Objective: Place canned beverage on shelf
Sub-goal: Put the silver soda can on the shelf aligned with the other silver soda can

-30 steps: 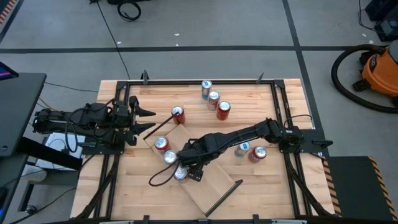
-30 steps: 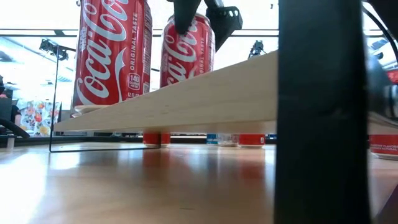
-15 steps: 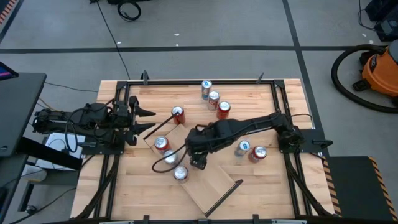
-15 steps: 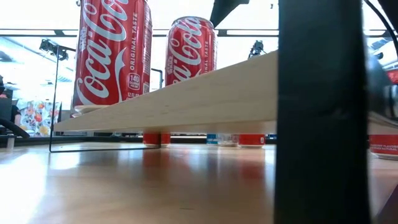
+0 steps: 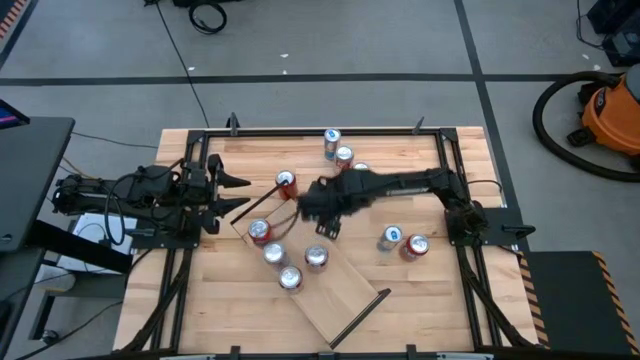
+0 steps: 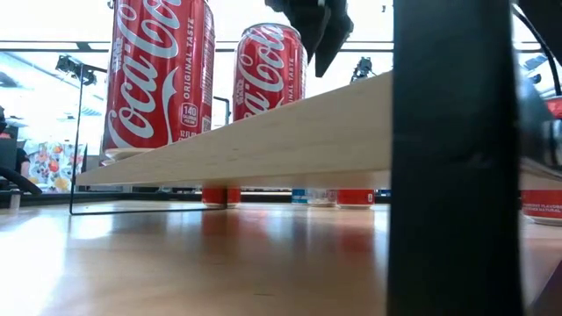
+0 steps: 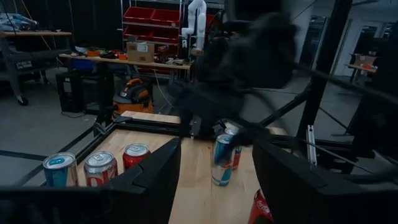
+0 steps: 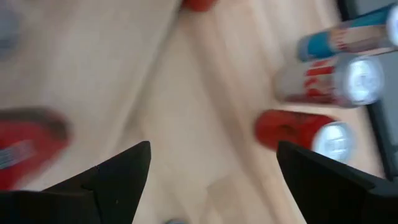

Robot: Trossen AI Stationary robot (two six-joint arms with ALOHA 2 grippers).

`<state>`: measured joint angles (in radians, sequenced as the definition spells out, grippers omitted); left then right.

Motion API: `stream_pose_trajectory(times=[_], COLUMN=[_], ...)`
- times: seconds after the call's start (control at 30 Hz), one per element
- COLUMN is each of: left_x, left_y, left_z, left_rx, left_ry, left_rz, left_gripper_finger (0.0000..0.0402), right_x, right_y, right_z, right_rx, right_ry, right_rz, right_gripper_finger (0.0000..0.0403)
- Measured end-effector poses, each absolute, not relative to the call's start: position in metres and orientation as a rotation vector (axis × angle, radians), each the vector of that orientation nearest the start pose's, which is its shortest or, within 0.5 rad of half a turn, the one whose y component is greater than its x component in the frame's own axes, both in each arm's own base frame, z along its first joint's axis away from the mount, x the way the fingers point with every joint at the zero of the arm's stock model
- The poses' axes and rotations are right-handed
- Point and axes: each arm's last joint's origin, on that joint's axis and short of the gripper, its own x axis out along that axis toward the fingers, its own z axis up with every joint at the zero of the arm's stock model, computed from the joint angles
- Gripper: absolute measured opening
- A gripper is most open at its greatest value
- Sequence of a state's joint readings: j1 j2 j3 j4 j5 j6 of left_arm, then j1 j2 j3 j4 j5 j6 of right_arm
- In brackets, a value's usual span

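The shelf (image 5: pixel 345 290) is a pale plank lying slantwise on the slatted table, with a black rod (image 5: pixel 360 315) at its near end. Several red cans stand upright on it: one nearest my right gripper (image 5: pixel 316 257), also in the low view (image 6: pixel 268 70), and others along its left edge (image 5: pixel 275 253). My right gripper (image 5: pixel 322 228) is open and empty above the shelf's far end, beyond that can; its wrist view (image 8: pixel 211 186) shows nothing between the fingers. My left gripper (image 5: pixel 242 193) is open and empty at the table's left, as its wrist view (image 7: pixel 214 180) shows.
A red can (image 5: pixel 286 182) stands off the shelf's far end. Three cans (image 5: pixel 344 155) stand near the far edge, also in the right wrist view (image 8: pixel 329 84). Two cans (image 5: pixel 403 243) stand at the right. A black frame (image 5: pixel 445 160) runs around the table.
My right gripper has come off the top of the can on the shelf, risen, and gone toward the table's far edge. The can stays upright on the plank where it was left.
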<state>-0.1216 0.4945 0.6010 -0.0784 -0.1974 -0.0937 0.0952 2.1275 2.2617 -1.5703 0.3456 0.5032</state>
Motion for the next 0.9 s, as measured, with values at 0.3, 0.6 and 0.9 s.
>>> stream_pose_trajectory(times=[0.3, 0.6, 0.9], left_x=[0.126, 0.121, 0.119], left_y=[-0.010, -0.021, -0.027], left_z=[0.314, 0.310, 0.303], left_rx=[-0.108, -0.077, -0.089], left_ry=[0.000, 0.043, 0.109], left_rz=[0.075, -0.015, 0.020], left_gripper_finger=[0.0210, 0.0210, 0.0210], right_x=[0.408, 0.398, 0.392], right_y=[-0.049, -0.125, -0.149], right_z=[0.326, 0.322, 0.322], right_rx=[0.003, 0.094, 0.154], right_ry=[1.308, 1.317, 1.296], right_rz=[-0.623, -0.661, -0.675], right_gripper_finger=[0.0360, 0.0395, 0.0400])
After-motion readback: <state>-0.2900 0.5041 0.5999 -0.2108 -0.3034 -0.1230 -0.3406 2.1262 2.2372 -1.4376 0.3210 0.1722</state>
